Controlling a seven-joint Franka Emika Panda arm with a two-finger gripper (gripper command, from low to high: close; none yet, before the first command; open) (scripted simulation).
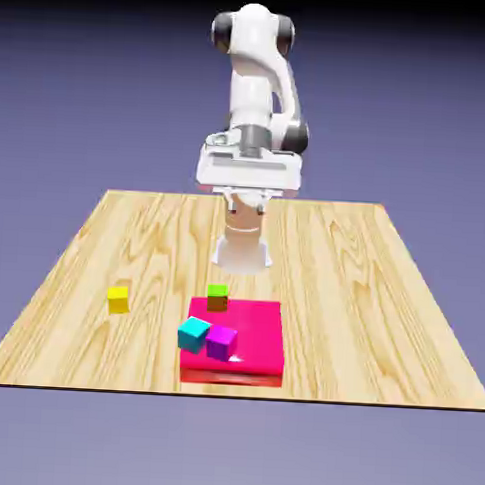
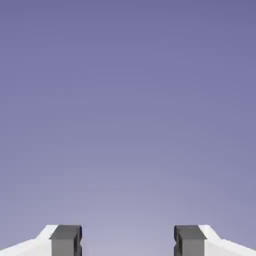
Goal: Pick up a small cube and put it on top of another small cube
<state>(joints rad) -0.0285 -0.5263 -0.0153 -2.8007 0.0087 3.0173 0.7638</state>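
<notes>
In the exterior view, the tool (image 1: 247, 209) is up near the arm's base, well apart from the cubes, so picking and stacking both look left to do. The yellow cube (image 1: 118, 300) sits alone on the bench (image 1: 344, 292), toward the exterior view's left. The green cube (image 1: 217, 297) is at the far edge of the red block (image 1: 257, 332); the cyan cube (image 1: 193, 334) and purple cube (image 1: 221, 343) lie close together by its left part, perhaps touching. That crowding could hinder a grip there. Which cube goes on which, I cannot tell.

In the hand view, the fingers (image 2: 66, 241) stand wide apart with only backdrop between them.
</notes>
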